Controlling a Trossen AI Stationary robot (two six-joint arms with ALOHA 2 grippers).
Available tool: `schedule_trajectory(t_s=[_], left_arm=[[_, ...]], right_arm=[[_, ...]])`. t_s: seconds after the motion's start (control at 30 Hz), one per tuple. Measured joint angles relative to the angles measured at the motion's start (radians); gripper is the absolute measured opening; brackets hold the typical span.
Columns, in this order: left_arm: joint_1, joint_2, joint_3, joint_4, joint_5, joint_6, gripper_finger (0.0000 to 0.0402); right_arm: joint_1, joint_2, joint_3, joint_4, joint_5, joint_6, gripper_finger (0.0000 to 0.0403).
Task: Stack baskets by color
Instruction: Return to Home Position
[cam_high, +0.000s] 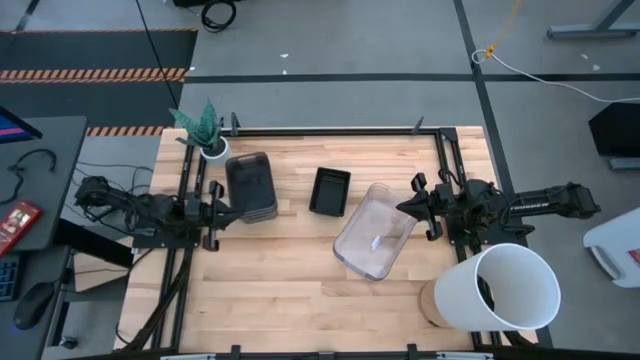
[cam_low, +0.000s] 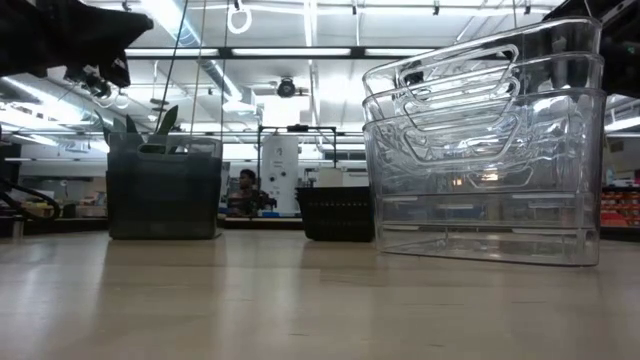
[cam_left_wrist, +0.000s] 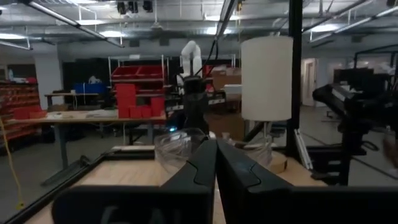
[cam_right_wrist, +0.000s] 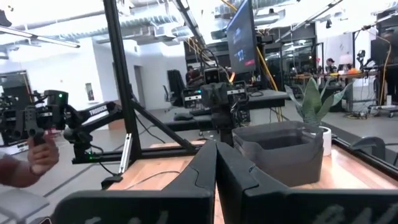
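A stack of smoky grey baskets (cam_high: 250, 185) (cam_low: 165, 190) stands on its base at the table's far left. To its right sits a small black basket (cam_high: 330, 190) (cam_low: 338, 212). Nearer the middle right, nested clear baskets (cam_high: 375, 232) (cam_low: 485, 150) rest on the wood. My left gripper (cam_high: 228, 212) (cam_left_wrist: 216, 163) is shut, raised near the grey stack's near corner, with nothing in it. My right gripper (cam_high: 414, 205) (cam_right_wrist: 216, 165) is shut too. It hovers by the clear baskets' right edge and holds nothing.
A big white lamp (cam_high: 505, 290) (cam_left_wrist: 266, 78) stands at the near right corner. A small white pot with a green plant (cam_high: 208, 138) sits at the far left corner. Black frame rails (cam_high: 330, 130) edge the table. A person's hand (cam_right_wrist: 37, 158) shows beyond the table.
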Motion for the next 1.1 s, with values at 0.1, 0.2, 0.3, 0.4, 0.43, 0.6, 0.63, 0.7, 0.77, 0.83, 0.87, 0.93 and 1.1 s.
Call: schedule_trajectory(t_s=[0.1, 0.2, 0.3, 0.4, 0.43, 0.6, 0.63, 0.7, 0.77, 0.83, 0.87, 0.93, 1.1], left_arm=[[0.001, 0.000, 0.000, 0.011, 0.002, -0.013, 0.0023], [0.002, 0.000, 0.000, 0.011, 0.002, -0.020, 0.0027], [0.002, 0.000, 0.000, 0.010, 0.002, -0.020, 0.0025], [0.002, 0.000, 0.000, 0.010, 0.002, -0.023, 0.0020], [0.001, 0.000, 0.000, 0.010, 0.002, -0.023, 0.0019], [0.002, 0.000, 0.000, 0.010, 0.002, -0.023, 0.0018], [0.002, 0.000, 0.000, 0.009, 0.002, -0.023, 0.0020], [0.002, 0.000, 0.000, 0.009, 0.002, -0.023, 0.0023], [0.002, 0.000, 0.000, 0.009, 0.002, -0.023, 0.0027], [0.002, 0.000, 0.000, 0.009, 0.002, -0.023, 0.0029], [0.002, 0.000, 0.000, 0.009, 0.002, -0.023, 0.0029], [0.002, 0.000, -0.001, 0.009, 0.002, -0.023, 0.0028], [0.002, 0.000, -0.001, 0.009, 0.002, -0.023, 0.0020]], right_arm=[[0.000, 0.000, 0.000, 0.000, 0.000, -0.003, 0.0010], [0.000, 0.000, 0.000, 0.000, 0.000, -0.004, 0.0010], [0.000, 0.000, 0.000, 0.000, 0.000, -0.005, 0.0010], [0.000, 0.001, 0.000, 0.000, 0.000, -0.006, 0.0010], [0.000, 0.001, 0.000, 0.000, 0.000, -0.006, 0.0010], [0.000, 0.001, 0.000, 0.000, 0.000, -0.006, 0.0010], [0.000, 0.001, 0.000, 0.000, 0.000, -0.006, 0.0010], [0.000, 0.001, 0.000, 0.000, 0.000, -0.006, 0.0010], [0.000, 0.001, 0.000, 0.000, 0.000, -0.006, 0.0010], [0.000, 0.001, 0.000, 0.000, 0.000, -0.006, 0.0010], [0.000, 0.001, 0.000, 0.000, 0.000, -0.006, 0.0010], [0.000, 0.001, 0.000, 0.000, 0.000, -0.006, 0.0010], [0.000, 0.001, 0.000, -0.001, 0.000, -0.006, 0.0010]])
